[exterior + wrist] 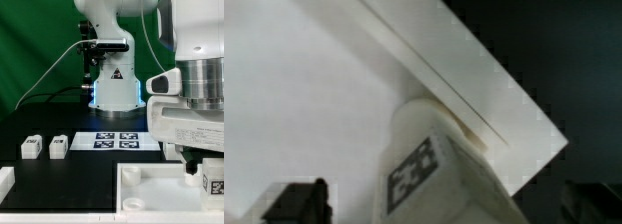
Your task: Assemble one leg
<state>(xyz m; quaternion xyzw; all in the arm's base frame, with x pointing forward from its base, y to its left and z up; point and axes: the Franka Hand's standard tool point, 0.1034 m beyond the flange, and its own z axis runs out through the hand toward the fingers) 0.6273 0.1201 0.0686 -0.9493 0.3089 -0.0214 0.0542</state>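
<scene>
Jaws (207,172) closed on tagged leg (434,172), touching white panel (331,90)

White glossy arm (190,85), rounded casings; black fingers (295,200); dark cable (60,70)

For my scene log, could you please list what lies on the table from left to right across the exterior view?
First leg → second leg → marker board → large white panel → tagged leg at the tool.
</scene>
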